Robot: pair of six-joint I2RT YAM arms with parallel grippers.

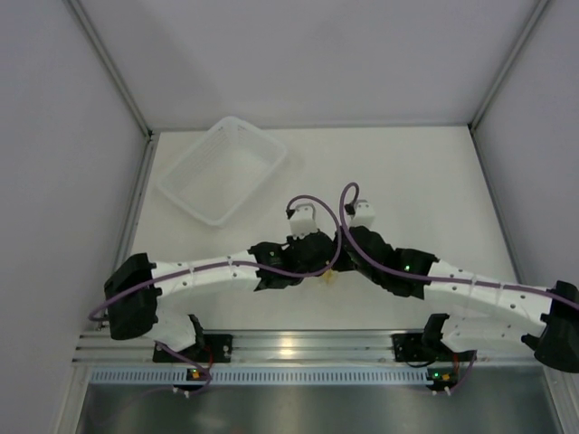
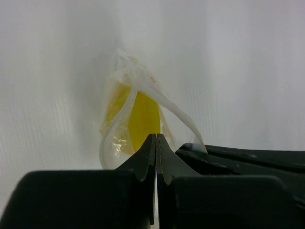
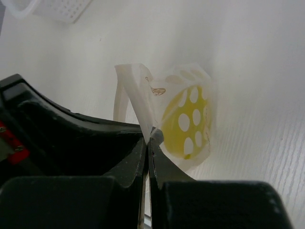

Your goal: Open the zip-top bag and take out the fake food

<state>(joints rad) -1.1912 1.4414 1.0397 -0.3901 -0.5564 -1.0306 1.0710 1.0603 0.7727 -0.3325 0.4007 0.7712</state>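
1. The left hand (image 2: 156, 136) has its two fingers pressed together at the tips, holding nothing and reaching into the open mouth of the zip-top bag (image 2: 127, 78).
2. The right hand (image 3: 149, 138) is clamped shut, with its fingertips together on the film of one side of the bag.
3. The two hands meet tip to tip. In each wrist view, the other hand's black body lies right beside the fingers.
4. A whitish strip of the bag's rim arches from the right hand around the left hand's fingertips.
5. The bag bulges just beyond both sets of fingertips, crinkled and glossy.
6. The fake food (image 2: 143, 119) sits inside the bag, close past the fingertips. It is bright yellow, and white spots show over it from the right hand's side.
7. Whether the bag touches the worktop (image 1: 407, 181) below the hands cannot be told.
8. A translucent white basket tray (image 1: 222, 167) lies well apart from the hands, beyond and to the left of the left hand.
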